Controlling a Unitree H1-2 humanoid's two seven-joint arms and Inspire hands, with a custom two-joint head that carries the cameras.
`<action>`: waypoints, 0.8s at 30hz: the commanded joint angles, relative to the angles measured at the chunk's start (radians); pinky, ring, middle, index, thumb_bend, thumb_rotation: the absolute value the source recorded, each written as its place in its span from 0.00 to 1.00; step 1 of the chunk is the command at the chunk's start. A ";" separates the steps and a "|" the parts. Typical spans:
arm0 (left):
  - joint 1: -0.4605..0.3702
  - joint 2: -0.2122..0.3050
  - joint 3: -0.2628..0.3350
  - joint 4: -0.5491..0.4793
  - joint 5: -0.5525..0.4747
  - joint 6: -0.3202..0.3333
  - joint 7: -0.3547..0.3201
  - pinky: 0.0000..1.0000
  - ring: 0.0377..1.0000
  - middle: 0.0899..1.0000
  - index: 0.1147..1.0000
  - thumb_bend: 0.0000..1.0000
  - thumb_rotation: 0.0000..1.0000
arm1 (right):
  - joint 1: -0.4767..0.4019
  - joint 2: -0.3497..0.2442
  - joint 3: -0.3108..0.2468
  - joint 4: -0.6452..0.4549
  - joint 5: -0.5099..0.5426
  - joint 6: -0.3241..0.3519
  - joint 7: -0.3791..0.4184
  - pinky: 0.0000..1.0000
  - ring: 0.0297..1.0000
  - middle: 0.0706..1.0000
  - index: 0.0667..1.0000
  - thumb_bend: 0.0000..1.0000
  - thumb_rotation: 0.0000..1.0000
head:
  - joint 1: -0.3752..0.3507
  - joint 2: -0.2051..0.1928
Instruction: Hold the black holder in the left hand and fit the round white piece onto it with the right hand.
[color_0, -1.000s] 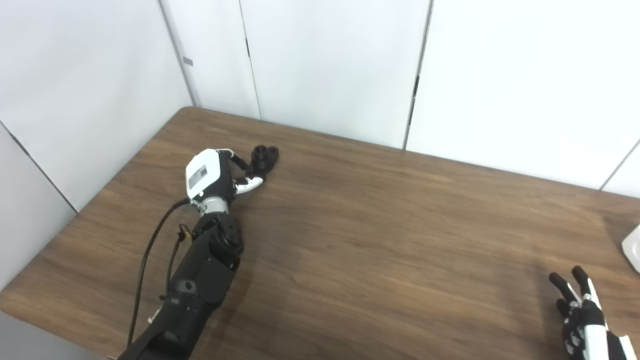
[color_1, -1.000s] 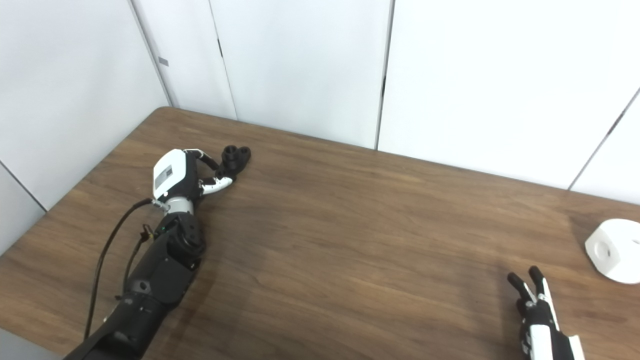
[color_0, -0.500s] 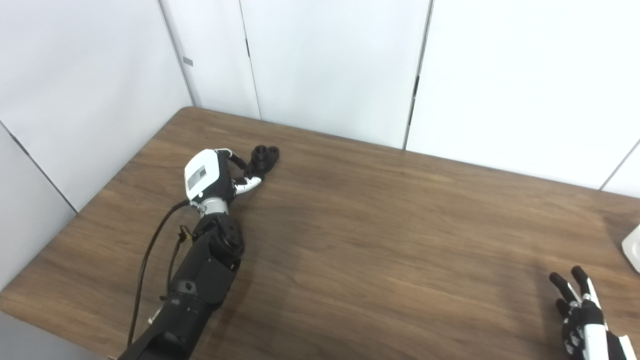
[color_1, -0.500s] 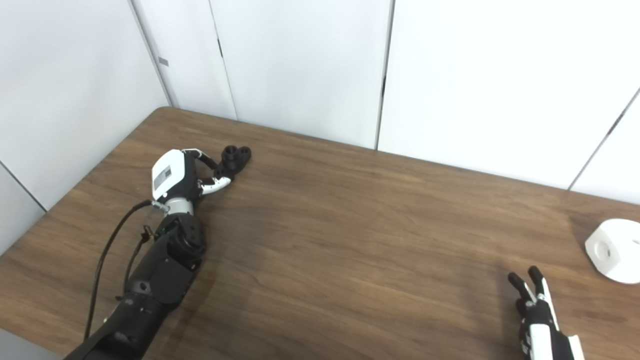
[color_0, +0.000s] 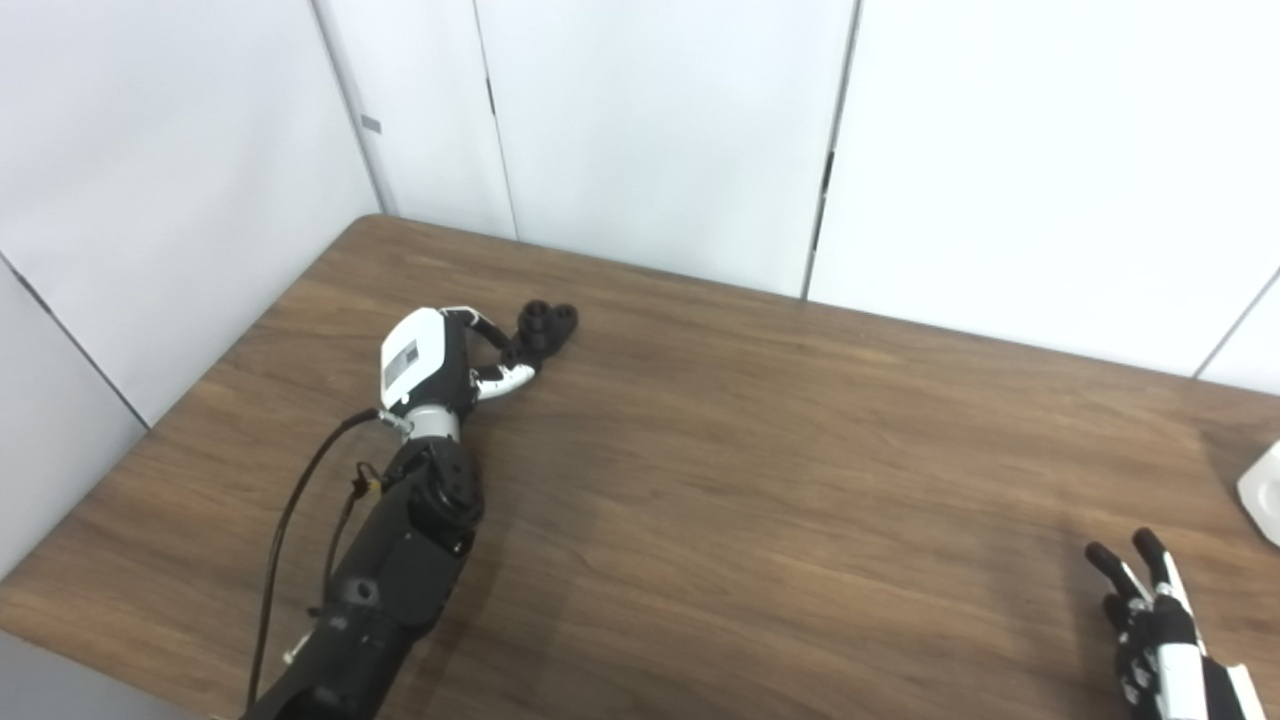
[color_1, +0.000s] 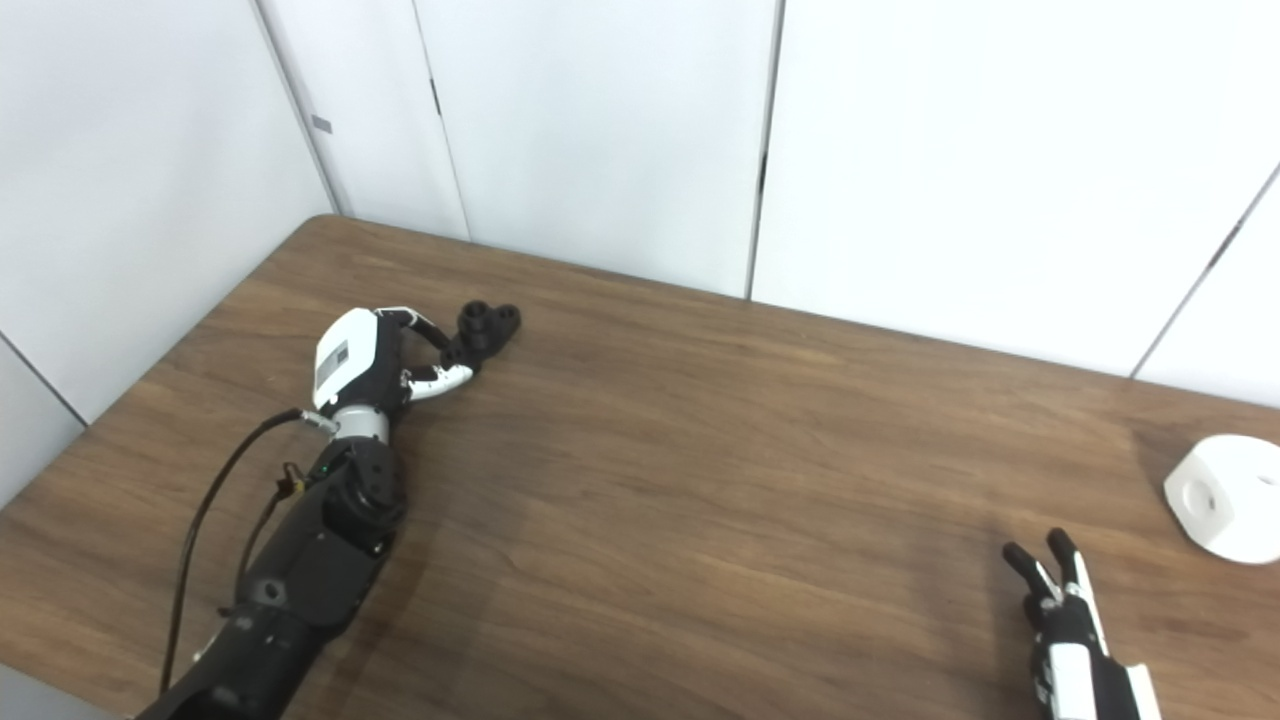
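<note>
I have the left hand (color_1: 365, 365) reaching across the table (color_1: 700, 480) with its fingers curled at the black holder (color_1: 485, 325), though contact looks unsettled, while the right hand (color_1: 1075, 650), fingers spread and empty, waits near the round white piece (color_1: 1222, 497) for pickup.
</note>
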 joint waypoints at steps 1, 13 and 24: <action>-0.001 0.017 -0.016 -0.063 0.002 -0.001 -0.040 0.81 0.84 0.75 0.42 0.52 0.05 | 0.110 0.000 0.018 -0.037 -0.004 -0.010 -0.001 1.00 1.00 0.91 1.00 0.63 1.00 | 0.000 0.001; 0.127 -0.003 -0.206 -0.329 0.016 0.005 -0.278 0.77 0.86 0.78 0.42 0.52 0.04 | 0.102 0.012 0.034 -0.050 -0.040 -0.011 -0.014 1.00 1.00 0.89 1.00 0.62 1.00 | -0.068 0.021; 0.219 0.003 -0.377 -0.490 0.079 -0.047 -0.402 0.76 0.84 0.77 0.42 0.52 0.04 | 0.099 0.050 0.064 -0.103 -0.091 0.042 -0.044 1.00 0.99 0.87 1.00 0.60 1.00 | -0.220 0.075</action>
